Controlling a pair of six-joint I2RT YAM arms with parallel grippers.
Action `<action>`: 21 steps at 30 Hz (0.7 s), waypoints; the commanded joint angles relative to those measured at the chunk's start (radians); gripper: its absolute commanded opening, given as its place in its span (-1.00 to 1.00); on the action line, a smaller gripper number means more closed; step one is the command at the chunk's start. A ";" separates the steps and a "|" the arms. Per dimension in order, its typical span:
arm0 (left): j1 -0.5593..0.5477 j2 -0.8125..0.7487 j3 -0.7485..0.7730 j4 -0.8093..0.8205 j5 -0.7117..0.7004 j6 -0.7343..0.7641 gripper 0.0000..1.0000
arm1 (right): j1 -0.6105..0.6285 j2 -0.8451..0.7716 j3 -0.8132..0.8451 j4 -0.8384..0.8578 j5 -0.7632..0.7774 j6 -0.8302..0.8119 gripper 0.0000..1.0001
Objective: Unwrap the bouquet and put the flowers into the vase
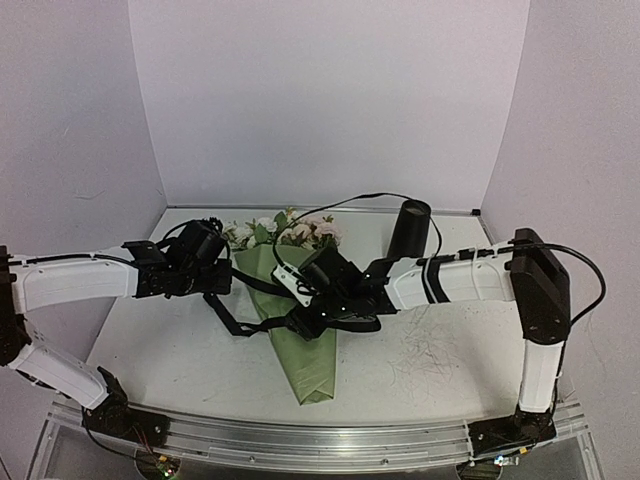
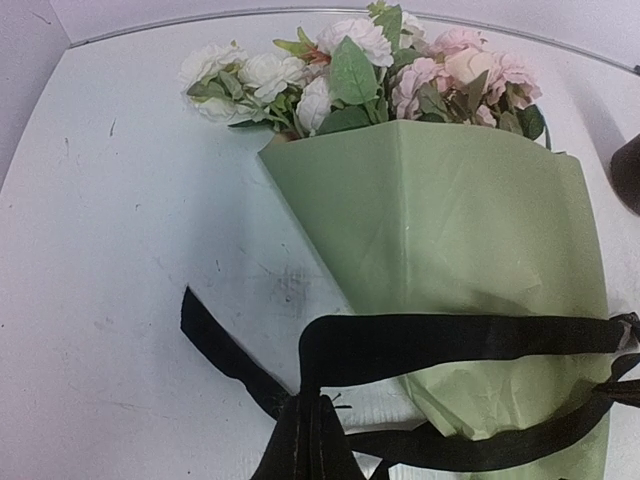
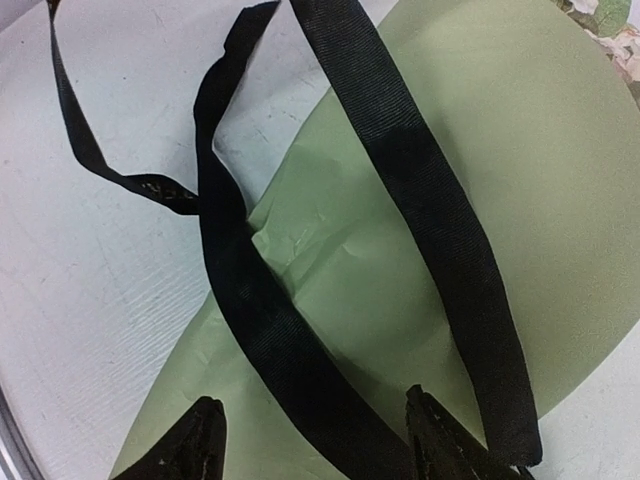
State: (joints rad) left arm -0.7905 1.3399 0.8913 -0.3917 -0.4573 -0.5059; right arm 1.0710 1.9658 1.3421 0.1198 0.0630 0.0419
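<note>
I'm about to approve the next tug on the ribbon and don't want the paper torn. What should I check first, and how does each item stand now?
1. Left gripper shut on the black ribbon: ok, the ribbon bunches together at it.
2. Right gripper open, a ribbon strand running between its fingers: ok, nothing gripped.
3. Ribbon off the bouquet: not ok, a band crosses the green paper.
4. Knot undone: cannot tell.
5. Flowers held in the paper: ok.
6. Vase upright at the back: ok.
</note>
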 commanded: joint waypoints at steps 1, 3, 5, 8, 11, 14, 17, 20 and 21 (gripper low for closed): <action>0.008 -0.040 -0.018 0.022 -0.032 -0.017 -1.00 | 0.025 0.053 0.080 -0.093 0.108 -0.033 0.22; 0.008 -0.045 -0.024 0.022 -0.034 -0.012 -1.00 | 0.027 0.066 0.090 -0.105 0.117 -0.030 0.19; 0.008 -0.051 -0.028 0.022 -0.035 -0.008 -1.00 | 0.029 0.075 0.098 -0.117 0.115 -0.028 0.08; 0.008 -0.061 -0.035 0.022 -0.040 -0.007 -1.00 | 0.032 0.079 0.099 -0.118 0.115 -0.025 -0.05; 0.010 -0.067 -0.042 0.021 -0.046 -0.006 -1.00 | 0.032 0.075 0.094 -0.118 0.128 -0.025 -0.27; 0.010 -0.064 -0.042 0.021 -0.059 -0.012 -1.00 | 0.034 0.061 0.089 -0.118 0.139 -0.017 -0.46; 0.016 -0.054 -0.044 0.012 -0.084 -0.029 -1.00 | 0.035 0.036 0.078 -0.116 0.143 -0.002 -0.78; 0.038 -0.050 -0.052 0.004 -0.088 -0.056 -1.00 | 0.033 0.008 0.062 -0.103 0.158 0.021 -1.00; 0.052 -0.052 -0.057 0.002 -0.084 -0.069 -1.00 | 0.033 -0.005 0.054 -0.098 0.171 0.031 -1.00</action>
State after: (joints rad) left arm -0.7764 1.2976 0.8537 -0.3927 -0.5049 -0.5266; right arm 1.1004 2.0328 1.4036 0.0387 0.1850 0.0382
